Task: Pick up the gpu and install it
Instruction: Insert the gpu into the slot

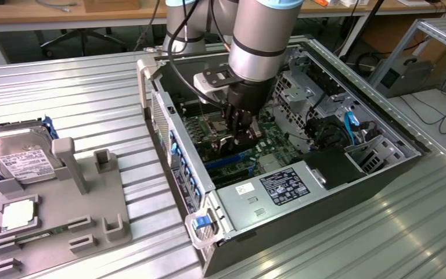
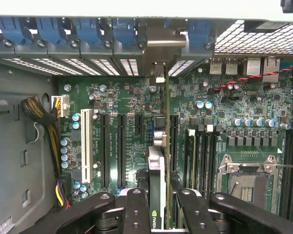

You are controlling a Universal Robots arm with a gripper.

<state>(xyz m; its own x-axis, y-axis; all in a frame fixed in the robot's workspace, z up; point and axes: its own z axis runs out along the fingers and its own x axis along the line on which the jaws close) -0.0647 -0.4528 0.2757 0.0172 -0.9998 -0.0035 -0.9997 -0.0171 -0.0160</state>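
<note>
green fibreglass backs the wrist view: the motherboard [image 2: 132, 97], studded with small silver-topped capacitors and crossed by long black expansion slots [image 2: 121, 146] and one white slot [image 2: 86, 146]. the gpu [image 2: 158, 170] stands on its thin edge among those slots, seen end-on as a narrow strip. its silvery end bracket [image 2: 158, 46] reaches the rear wall's row of blue plastic latches [image 2: 88, 29] and perforated metal covers. the gripper [image 2: 160, 214] has two black, screw-dotted fingers [image 2: 136, 209] pinching the card from either side. whether its lower edge sits fully down in a slot cannot be told. beside it lie parallel memory slots and a square cpu socket [image 2: 246, 183] framed in shiny steel. a yellow-and-black cable bundle [image 2: 51, 141] curves along the grey case wall.

in the exterior view the silver-and-grey arm [image 1: 258, 40] reaches straight down into the open computer case [image 1: 378, 168], which lies on its side on a ribbed metal table [image 1: 68, 87]. the gripper hangs low over the motherboard near the case's middle. toward the exterior view's left, well apart from the case, a grey moulded fixture [image 1: 99, 200] holds a boxy silver hard drive [image 1: 20, 157] with a white label, propped upright, and a small square silver chip [image 1: 18, 214] lying flat.
</note>
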